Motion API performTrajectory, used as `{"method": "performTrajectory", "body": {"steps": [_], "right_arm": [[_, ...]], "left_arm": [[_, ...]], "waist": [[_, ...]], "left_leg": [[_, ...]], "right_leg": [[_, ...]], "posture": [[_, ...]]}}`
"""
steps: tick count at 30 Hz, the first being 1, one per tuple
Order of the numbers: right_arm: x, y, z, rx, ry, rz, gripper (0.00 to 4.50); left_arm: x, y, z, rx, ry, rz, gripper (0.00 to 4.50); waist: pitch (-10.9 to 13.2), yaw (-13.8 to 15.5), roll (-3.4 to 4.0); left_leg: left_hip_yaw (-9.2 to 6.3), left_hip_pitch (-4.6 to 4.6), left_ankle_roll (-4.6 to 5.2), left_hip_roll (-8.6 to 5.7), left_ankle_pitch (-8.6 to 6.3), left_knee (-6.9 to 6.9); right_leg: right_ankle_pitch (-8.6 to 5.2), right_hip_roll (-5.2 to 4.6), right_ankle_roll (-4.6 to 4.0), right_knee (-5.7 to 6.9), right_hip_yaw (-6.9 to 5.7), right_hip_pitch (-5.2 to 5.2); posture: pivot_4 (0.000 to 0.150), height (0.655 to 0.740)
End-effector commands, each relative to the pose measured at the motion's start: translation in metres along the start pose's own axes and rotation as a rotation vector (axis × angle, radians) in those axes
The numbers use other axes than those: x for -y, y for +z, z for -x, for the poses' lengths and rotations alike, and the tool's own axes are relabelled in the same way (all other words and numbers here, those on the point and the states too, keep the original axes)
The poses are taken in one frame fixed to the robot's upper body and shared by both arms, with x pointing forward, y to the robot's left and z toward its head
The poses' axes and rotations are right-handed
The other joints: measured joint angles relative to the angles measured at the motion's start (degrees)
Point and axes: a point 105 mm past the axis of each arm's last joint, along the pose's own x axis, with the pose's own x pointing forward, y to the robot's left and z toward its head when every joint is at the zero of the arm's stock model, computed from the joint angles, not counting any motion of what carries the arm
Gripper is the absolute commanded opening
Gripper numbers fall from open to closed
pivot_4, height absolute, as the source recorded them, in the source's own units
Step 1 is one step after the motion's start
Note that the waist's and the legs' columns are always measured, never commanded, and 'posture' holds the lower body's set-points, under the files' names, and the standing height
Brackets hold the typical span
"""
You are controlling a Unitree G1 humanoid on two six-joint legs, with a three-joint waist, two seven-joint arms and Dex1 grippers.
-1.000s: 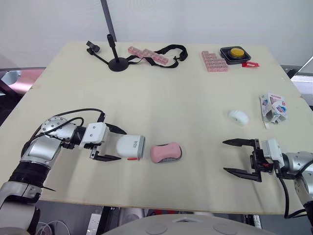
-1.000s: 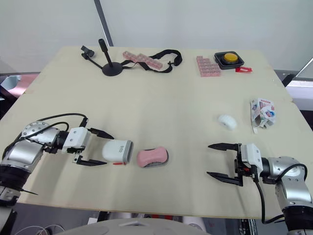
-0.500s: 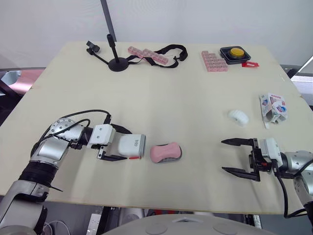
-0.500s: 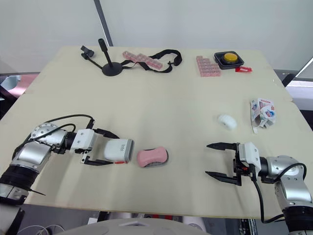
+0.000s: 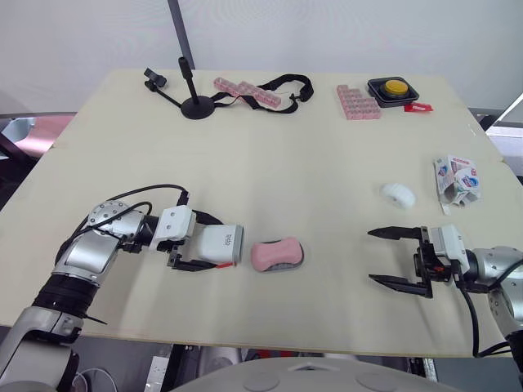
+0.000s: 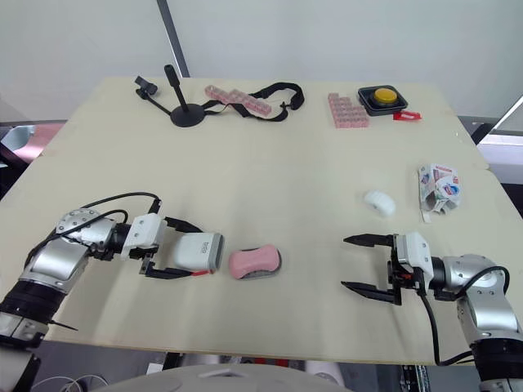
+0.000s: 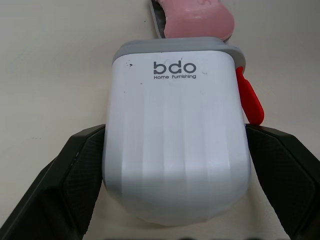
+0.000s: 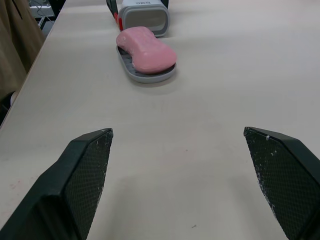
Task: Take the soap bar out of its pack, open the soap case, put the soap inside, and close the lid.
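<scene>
The white soap case cover (image 5: pixel 221 245), grey-rimmed with a red latch (image 7: pixel 248 100), lies on its side at the table's front left. My left gripper (image 5: pixel 212 243) straddles it, and its black fingers (image 7: pixel 75 170) stand open at both flanks. Just right of the cover's mouth, a pink soap bar (image 5: pixel 276 252) rests on the grey inner tray (image 8: pixel 145 76). A small white oval bar (image 5: pixel 398 194) lies toward the right, beside a torn soap pack (image 5: pixel 456 180). My right gripper (image 5: pixel 371 255) hovers open near the front right edge, pointing left at the pink bar with nothing in it.
At the table's far side stand a black mini tripod (image 5: pixel 193 102), pink pill strips (image 5: pixel 247 91) with a black strap (image 5: pixel 286 84), a pink block (image 5: pixel 357 102) and a yellow button box (image 5: pixel 394 89). The table's front edge (image 5: pixel 270 349) runs nearer me than both grippers.
My left gripper slid right along the white cover and its fingers stayed open. The right gripper edged slightly left, still open.
</scene>
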Motion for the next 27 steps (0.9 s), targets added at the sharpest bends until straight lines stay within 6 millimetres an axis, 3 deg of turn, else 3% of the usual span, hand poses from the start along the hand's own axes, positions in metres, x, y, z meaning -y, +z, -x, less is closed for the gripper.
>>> {"method": "performTrajectory", "body": {"steps": [1, 7, 11, 19, 23, 27], "right_arm": [[0.001, 0.006, 0.002, -0.019, 0.011, 0.032, 4.48], [0.001, 0.005, 0.004, -0.026, 0.009, 0.026, 4.48], [0.001, 0.006, 0.005, -0.028, 0.008, 0.026, 4.50], [-0.002, 0.011, 0.002, -0.046, 0.052, 0.036, 4.50], [-0.002, 0.027, -0.011, -0.068, 0.129, 0.077, 4.50], [-0.001, 0.055, -0.050, -0.094, 0.227, 0.130, 4.50]], "left_arm": [[-0.002, 0.005, 0.004, 0.011, 0.019, -0.015, 4.50], [-0.004, 0.003, 0.003, 0.010, 0.024, -0.017, 4.50], [-0.004, 0.003, 0.002, 0.004, 0.022, -0.036, 3.47], [-0.004, 0.002, 0.003, -0.005, 0.019, -0.068, 3.47], [-0.003, 0.001, 0.010, -0.020, 0.008, -0.098, 3.47], [-0.003, 0.003, 0.015, -0.027, 0.003, -0.113, 3.47]], "waist": [[0.0, 0.0, 0.00], [0.0, 0.0, 0.00], [0.0, 0.0, 0.00], [0.0, 0.0, 0.00], [0.0, -0.1, 0.00], [0.0, -0.4, 0.02]], "left_leg": [[0.00, 0.00, 0.00, 0.00, 0.00, 0.00], [0.00, 0.00, 0.00, 0.00, 0.00, 0.00], [0.00, 0.00, 0.00, 0.00, 0.00, 0.00], [0.00, 0.00, 0.00, 0.00, 0.00, 0.00], [0.00, 0.01, -0.01, 0.00, 0.00, -0.01], [0.00, 0.06, -0.03, 0.03, 0.01, -0.03]], "right_leg": [[0.00, 0.00, 0.00, 0.00, 0.00, 0.00], [0.00, 0.00, 0.00, -0.01, 0.00, 0.00], [0.00, 0.00, 0.00, -0.01, 0.00, 0.00], [0.00, 0.01, 0.00, -0.01, 0.00, 0.00], [0.00, 0.02, 0.00, -0.02, 0.00, 0.01], [0.01, 0.07, 0.01, 0.00, 0.03, 0.01]], "posture": [[0.150, 0.7400], [0.150, 0.7400], [0.150, 0.7400], [0.150, 0.7400], [0.150, 0.7400], [0.150, 0.7400]]}}
